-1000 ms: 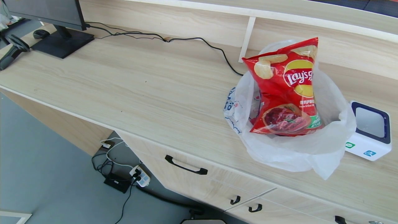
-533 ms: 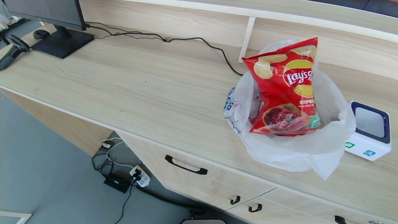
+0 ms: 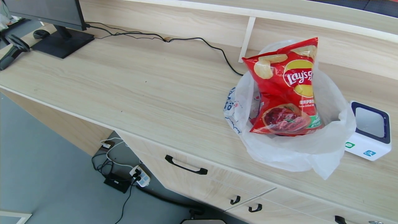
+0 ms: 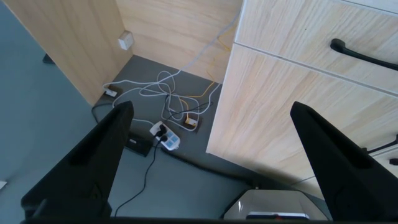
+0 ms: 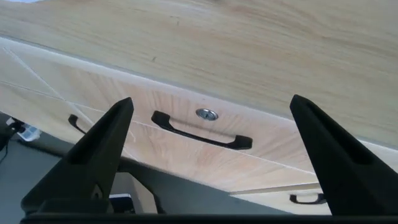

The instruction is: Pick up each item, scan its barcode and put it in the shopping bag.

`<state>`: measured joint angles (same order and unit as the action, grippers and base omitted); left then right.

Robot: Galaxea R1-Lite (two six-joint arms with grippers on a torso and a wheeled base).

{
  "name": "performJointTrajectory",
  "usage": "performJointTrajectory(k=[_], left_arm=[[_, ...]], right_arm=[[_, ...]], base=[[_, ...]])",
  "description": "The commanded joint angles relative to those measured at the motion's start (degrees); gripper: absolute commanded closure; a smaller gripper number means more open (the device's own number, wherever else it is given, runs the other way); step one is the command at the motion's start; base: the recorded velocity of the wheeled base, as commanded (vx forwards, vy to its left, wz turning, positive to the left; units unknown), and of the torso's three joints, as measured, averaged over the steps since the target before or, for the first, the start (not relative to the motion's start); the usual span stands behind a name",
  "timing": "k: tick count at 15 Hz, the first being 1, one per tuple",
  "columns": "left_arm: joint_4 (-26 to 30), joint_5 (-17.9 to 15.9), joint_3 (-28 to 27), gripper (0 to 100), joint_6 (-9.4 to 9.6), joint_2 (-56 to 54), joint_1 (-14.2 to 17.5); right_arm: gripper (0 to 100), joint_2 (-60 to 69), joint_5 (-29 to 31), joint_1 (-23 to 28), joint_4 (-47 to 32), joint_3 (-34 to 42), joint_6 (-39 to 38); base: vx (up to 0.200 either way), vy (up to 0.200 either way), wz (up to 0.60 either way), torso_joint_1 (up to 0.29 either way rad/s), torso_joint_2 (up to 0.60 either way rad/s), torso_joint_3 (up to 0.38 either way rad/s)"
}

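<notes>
1. A red bag of potato chips (image 3: 286, 90) stood upright inside the white plastic shopping bag (image 3: 298, 155), its top half rising well above the bag's rim.
2. The shopping bag sat on the pale wooden counter (image 3: 140, 84), close to the front edge, with its mouth wide open.
3. Just beside the shopping bag, on its right, was a small white scanner box (image 3: 370, 133) with a blue-framed window facing up.
4. A black cable (image 3: 199, 39) ran from behind the shopping bag across the counter to a monitor stand (image 3: 62, 40) far off to the bag's left.
5. The left gripper (image 4: 211, 162) hung below the level of the shopping bag, its jaws wide apart and holding nothing. It was over the floor beside a drawer front, where a power strip (image 4: 166, 139) lay among loose wires.
6. The right gripper (image 5: 211, 155) was also lower than the shopping bag, jaws spread wide and empty, facing a drawer with a black handle (image 5: 202, 131) and a round lock (image 5: 206, 114).
</notes>
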<state>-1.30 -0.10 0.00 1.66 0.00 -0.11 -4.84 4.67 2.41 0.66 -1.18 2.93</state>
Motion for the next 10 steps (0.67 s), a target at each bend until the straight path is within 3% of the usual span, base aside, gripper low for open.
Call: performJointTrajectory(k=[1, 4, 10], left_arm=[[0.0, 0.0, 0.0, 0, 0.01, 0.1, 0.0], [0.0, 0.0, 0.0, 0, 0.01, 0.1, 0.0], [0.0, 0.0, 0.0, 0, 0.01, 0.1, 0.0]], right_arm=[[0, 0.7, -0.4, 0.4, -0.7, 0.7, -2.7], [0, 4.8, -0.4, -2.2, -0.4, 1.2, -4.6], [0, 4.8, -0.4, -2.2, -0.4, 1.1, -5.0]], base=[[0.000, 0.000, 0.00, 0.000, 0.00, 0.000], [0.000, 0.000, 0.00, 0.000, 0.00, 0.000], [0.000, 0.000, 0.00, 0.000, 0.00, 0.000]])
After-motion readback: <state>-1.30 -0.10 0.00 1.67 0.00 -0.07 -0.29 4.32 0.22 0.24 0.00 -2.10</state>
